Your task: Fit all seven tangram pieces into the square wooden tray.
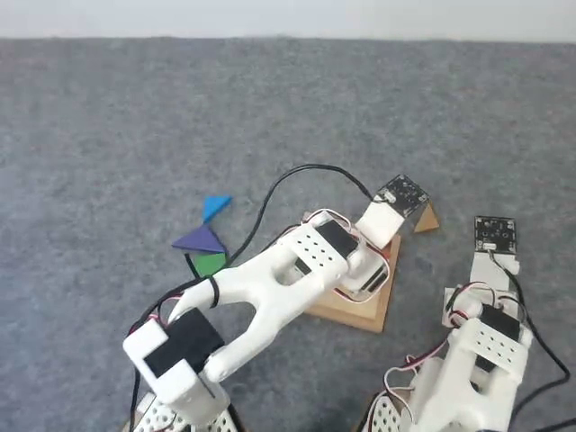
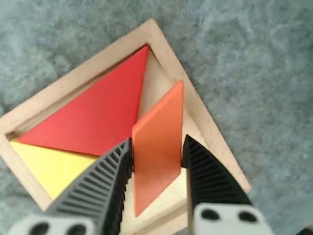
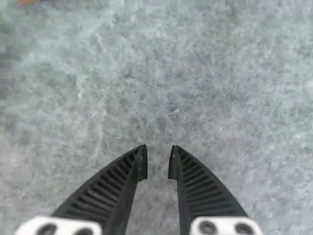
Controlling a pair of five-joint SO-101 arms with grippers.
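Tangram pieces are partly seated. In the wooden tray (image 2: 73, 81) a red triangle (image 2: 93, 117) lies flat against one corner, with a yellow triangle (image 2: 44, 166) flat beside it. My left jaws are opening around an orange piece (image 2: 164, 117), lying flat over the bare wood next to the red triangle's side.

I judge this to be the placing step for the third piece. Next it has to come down flat, with its long edge lined up along the red triangle and the tray wall. If it lands askew it could end up across the rim.

On the high view the tray (image 1: 373, 310) sits under my left arm (image 1: 288, 279). A blue piece (image 1: 216, 207), a purple piece (image 1: 200, 240) and a green piece (image 1: 210, 264) wait clustered well to one side, and a tan triangle (image 1: 426, 219) lies just beside the tray's far corner.

My right jaws are nearly together and hold nothing, hanging over bare covering.

The counter is covered in a grey, felt-like mat (image 1: 108, 126). A pale wall (image 1: 270, 16) runs along its far edge.
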